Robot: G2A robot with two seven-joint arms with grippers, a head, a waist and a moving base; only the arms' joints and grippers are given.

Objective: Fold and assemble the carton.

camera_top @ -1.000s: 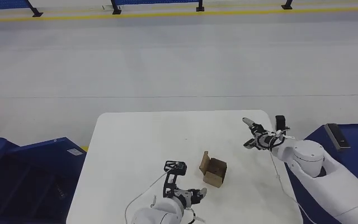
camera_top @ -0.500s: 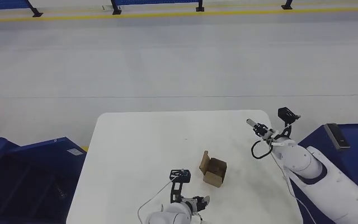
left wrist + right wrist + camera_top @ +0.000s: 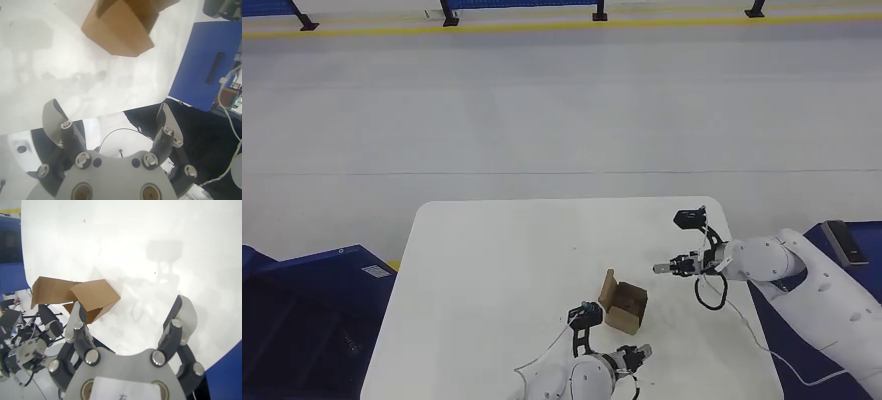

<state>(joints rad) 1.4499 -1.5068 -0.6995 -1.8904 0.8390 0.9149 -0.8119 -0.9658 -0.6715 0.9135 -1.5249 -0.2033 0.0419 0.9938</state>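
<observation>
Carton: small brown cardboard carton, flap up, on white table.
Left claw: released, empty, near carton.
Right claw: released, empty.

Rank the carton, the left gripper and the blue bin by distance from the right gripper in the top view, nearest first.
1. carton: on the table, just beside the right gripper.
2. left gripper: past the carton, at the table's near edge.
3. blue bin: off the table, beyond its opposite side, clearly the farthest.
</observation>
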